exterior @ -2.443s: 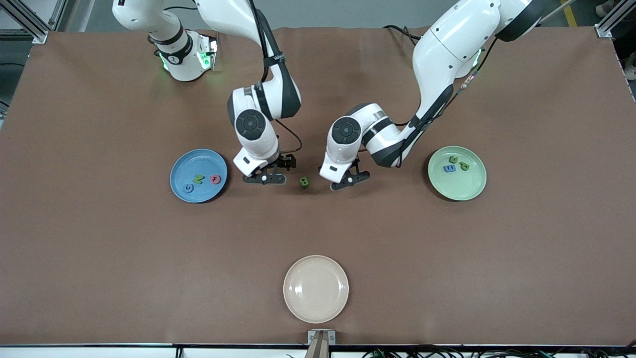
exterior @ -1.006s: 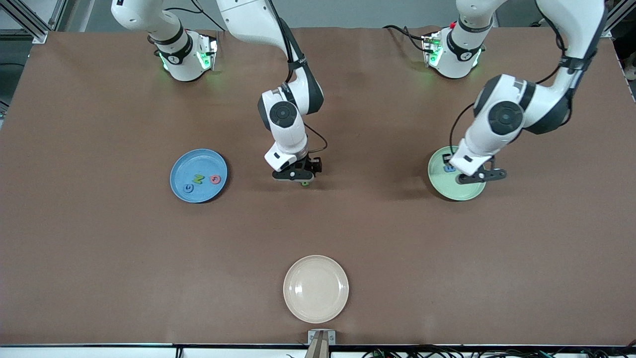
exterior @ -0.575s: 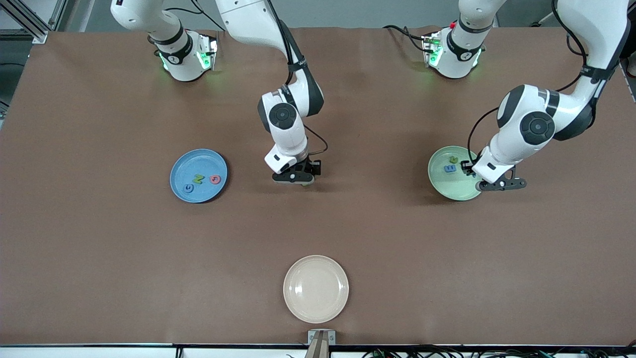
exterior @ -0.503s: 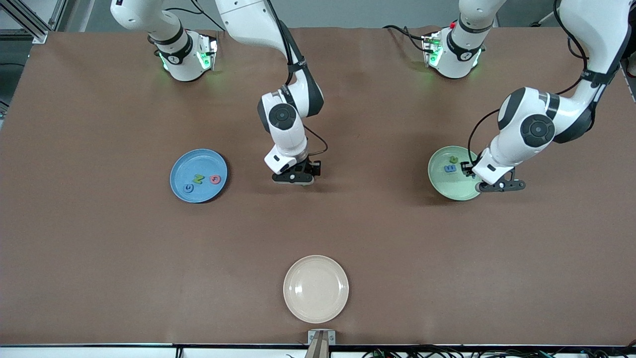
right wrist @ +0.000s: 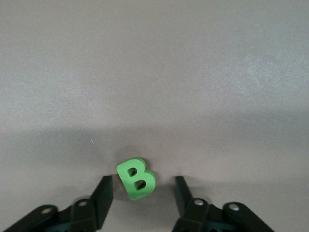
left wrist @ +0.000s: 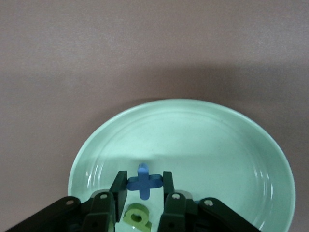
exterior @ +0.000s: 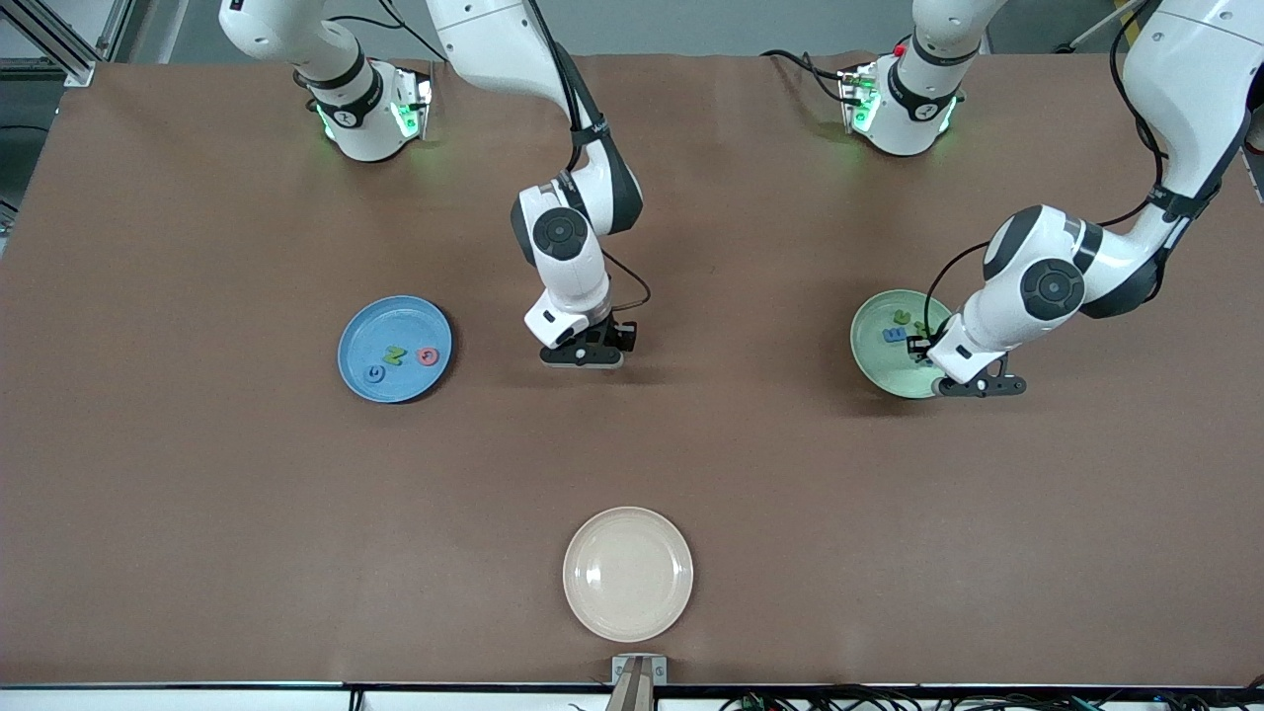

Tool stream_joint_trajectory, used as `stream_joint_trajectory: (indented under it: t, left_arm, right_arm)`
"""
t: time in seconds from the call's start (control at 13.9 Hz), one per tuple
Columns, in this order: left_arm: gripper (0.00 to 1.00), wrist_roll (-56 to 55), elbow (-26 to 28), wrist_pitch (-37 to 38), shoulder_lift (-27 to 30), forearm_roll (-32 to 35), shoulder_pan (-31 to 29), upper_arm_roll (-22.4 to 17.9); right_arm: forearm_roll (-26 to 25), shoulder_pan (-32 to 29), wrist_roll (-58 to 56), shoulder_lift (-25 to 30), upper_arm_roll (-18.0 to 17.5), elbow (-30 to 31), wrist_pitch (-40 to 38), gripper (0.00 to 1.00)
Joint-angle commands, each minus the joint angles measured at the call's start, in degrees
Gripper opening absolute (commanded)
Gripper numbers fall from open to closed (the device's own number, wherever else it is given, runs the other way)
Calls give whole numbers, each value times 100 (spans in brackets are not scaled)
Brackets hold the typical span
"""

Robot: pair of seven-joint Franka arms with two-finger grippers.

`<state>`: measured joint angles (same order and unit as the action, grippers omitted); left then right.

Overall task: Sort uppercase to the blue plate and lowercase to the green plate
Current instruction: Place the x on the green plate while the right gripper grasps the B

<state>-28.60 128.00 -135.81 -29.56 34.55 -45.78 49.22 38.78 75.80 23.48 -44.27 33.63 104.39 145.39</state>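
Note:
My right gripper point(exterior: 583, 355) is low over the middle of the table, open, and the green B point(right wrist: 136, 179) lies on the table between its fingers point(right wrist: 104, 192); the hand hides the B in the front view. My left gripper point(exterior: 973, 384) is shut on the blue x point(left wrist: 144, 181) and holds it over the green plate point(exterior: 877, 371). The plate also shows in the left wrist view point(left wrist: 217, 140). The green p point(left wrist: 136, 217) lies in the plate under the gripper, with the blue m point(exterior: 894, 336) and the green n point(exterior: 901, 317). The blue plate point(exterior: 380, 326) holds the blue G point(exterior: 374, 373), green N point(exterior: 395, 355) and red Q point(exterior: 428, 355).
A cream plate point(exterior: 627, 573) sits near the table's front edge, nearer to the front camera than both grippers. The blue plate is toward the right arm's end, the green plate toward the left arm's end.
My left gripper has carried the blue x from the table's middle to over the green plate and drifted toward its front rim. My right gripper moved over the green B and stayed.

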Motion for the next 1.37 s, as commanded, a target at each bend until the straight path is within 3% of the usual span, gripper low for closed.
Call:
stream_joint_trajectory:
  t: [0.0,0.07,0.14,0.22,0.29,0.43,0.65,0.86,1.01,1.15,1.29]
  left_arm:
    - [14,-102,-144,2,-138,140,-19,35]
    - [31,-76,-144,2,-138,140,-10,35]
    - [66,-67,-153,11,-138,158,7,26]
    - [93,-50,-161,46,-103,193,-1,35]
    - [99,-41,-196,81,-86,193,-1,26]
    - [99,-50,-232,195,-68,193,-10,35]
    - [99,-58,-241,274,2,193,-19,44]
    - [100,-59,-249,283,37,193,-54,52]
    - [100,-50,-249,283,47,193,-63,52]
    - [99,3,-372,545,116,158,-45,52]
    - [99,387,-337,556,362,-305,-45,44]
  right_arm:
    - [-2,-110,-54,-160,-102,-156,121,53]
    - [-2,-110,-54,-169,-102,-164,112,48]
    - [-2,-110,-54,-169,-102,-165,112,45]
    - [-2,-110,-62,-169,-102,-165,112,42]
    - [-2,-110,-62,-169,-102,-156,112,40]
    - [-2,-110,-62,-169,-102,-147,112,34]
    - [6,-127,-36,-178,-102,-147,69,3]
    - [-2,-189,-97,-134,-76,-138,-71,0]
    - [-11,-285,-525,-64,46,-138,-571,0]
    - [-29,-233,-1263,24,563,-120,-1394,0]
    - [-64,-32,-1975,59,1239,-94,-2431,0]
